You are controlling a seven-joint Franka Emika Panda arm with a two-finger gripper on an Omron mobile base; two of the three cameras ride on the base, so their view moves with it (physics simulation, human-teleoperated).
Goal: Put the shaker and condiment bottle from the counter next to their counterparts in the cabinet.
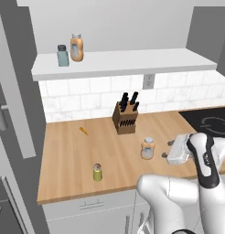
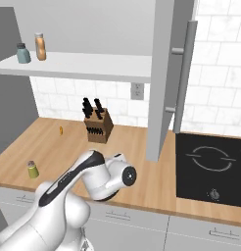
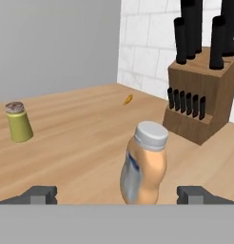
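Left base view had the condiment bottle (image 1: 148, 148) upright on the desk (image 1: 68, 151), just left of the tool (image 1: 168, 149); shaker (image 1: 97, 172) stood near the front edge, well apart, knife block (image 1: 125, 117) at the back. Counterparts, a blue-grey shaker (image 1: 63, 55) and an orange bottle (image 1: 77, 47), sat side by side on the cabinet (image 1: 132, 61) shelf. Right base view showed the shaker (image 2: 32, 169) at the desk's left end and both counterparts up top. Hand view: tool fingertips (image 3: 40, 194) spread wide either side of the bottle, not touching, nothing grasped. Neither item moved yet; both placements left.
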